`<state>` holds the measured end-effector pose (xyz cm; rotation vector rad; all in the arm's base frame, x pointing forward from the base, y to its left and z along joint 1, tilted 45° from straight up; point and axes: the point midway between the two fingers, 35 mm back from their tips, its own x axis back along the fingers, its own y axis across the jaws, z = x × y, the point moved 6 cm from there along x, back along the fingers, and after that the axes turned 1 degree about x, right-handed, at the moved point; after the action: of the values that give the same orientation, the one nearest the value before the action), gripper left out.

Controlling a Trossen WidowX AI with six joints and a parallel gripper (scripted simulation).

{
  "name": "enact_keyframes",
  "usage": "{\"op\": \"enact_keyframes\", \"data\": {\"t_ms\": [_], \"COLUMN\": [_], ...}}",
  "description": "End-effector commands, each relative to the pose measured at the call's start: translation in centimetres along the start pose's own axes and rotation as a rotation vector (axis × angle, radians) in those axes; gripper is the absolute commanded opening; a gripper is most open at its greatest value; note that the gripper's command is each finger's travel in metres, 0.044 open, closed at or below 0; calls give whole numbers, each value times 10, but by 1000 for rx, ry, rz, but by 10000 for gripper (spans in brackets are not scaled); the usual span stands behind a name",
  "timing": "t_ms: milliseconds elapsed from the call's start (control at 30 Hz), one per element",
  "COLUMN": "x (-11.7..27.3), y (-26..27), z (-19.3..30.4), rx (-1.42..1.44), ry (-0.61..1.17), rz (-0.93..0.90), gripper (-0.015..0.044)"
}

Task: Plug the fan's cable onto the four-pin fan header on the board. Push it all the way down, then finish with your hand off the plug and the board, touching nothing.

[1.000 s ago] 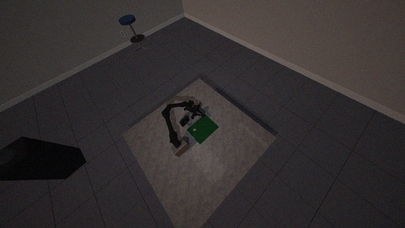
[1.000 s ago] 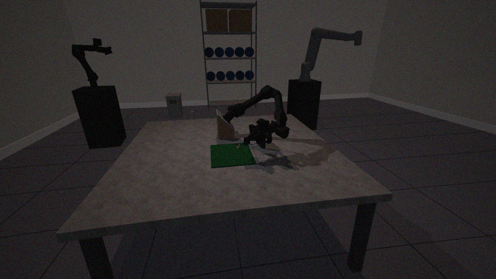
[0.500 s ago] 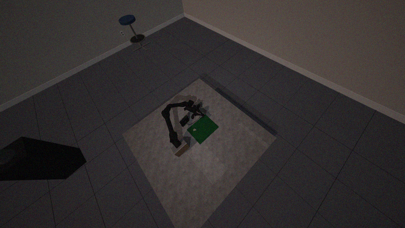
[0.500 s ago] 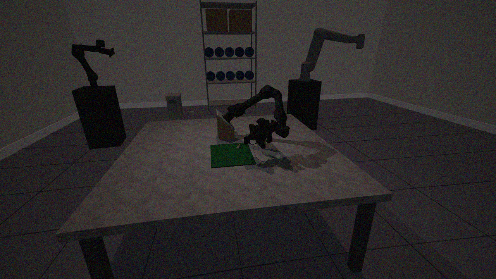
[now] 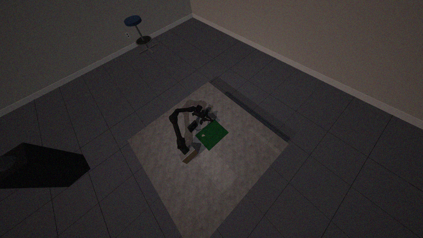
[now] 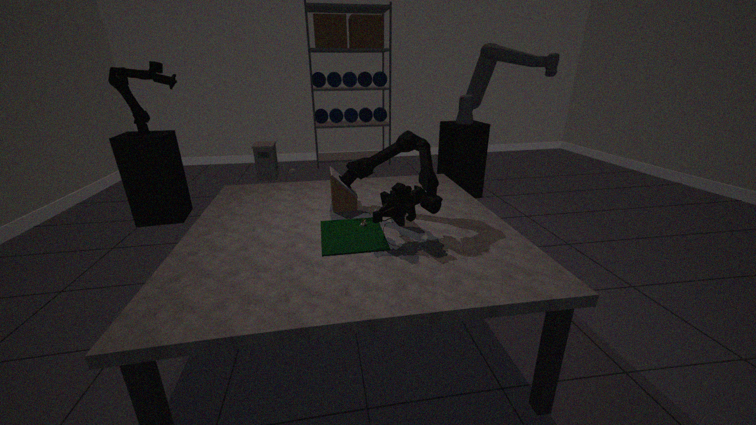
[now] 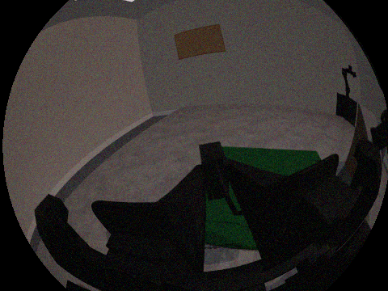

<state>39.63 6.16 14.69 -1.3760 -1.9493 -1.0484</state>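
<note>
Green board [image 5: 212,138] [image 6: 351,238] [image 7: 279,159] lies flat on the table [image 5: 207,189] [image 6: 296,285] [image 7: 121,174]. Small pale part [image 5: 203,135] [image 6: 363,222] on it, near one edge; too small to tell if it's the four-pin header. Hand [image 5: 212,120] [image 6: 377,216] [image 7: 213,167] is clenched on something, looks like the dark plug [image 7: 210,149], a small block at the fingertips in the wrist view. Plug is at the board's edge in the top view, apart from the pale part, not plugged in there. Can't tell if hand or plug touches the board. Black box, likely the fan [image 5: 192,126], sits just beside the board, on the arm's side; thin cable [image 5: 198,130] curves out by it, full route unclear. Black arm [image 5: 176,127] [image 6: 383,153] bends over from a wooden wedge mount [image 5: 189,156] [image 6: 343,200] on the table. Background: tall shelf rack [image 6: 391,68] with orange-brown boxes and blue round items, one dark arm [image 6: 126,92] and one grey arm [image 6: 481,74] on black pedestals. Blue-seated stool [image 5: 132,20] by the wall. Very dim.
</note>
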Motion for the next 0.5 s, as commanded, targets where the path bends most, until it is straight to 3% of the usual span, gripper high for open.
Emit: {"op": "enact_keyframes", "data": {"t_ms": [0,467], "x": [0,-1], "y": [0,1], "z": [3,16], "rx": [-7,-7], "ry": [-6,-5], "rz": [1,1], "gripper": [0,0]}}
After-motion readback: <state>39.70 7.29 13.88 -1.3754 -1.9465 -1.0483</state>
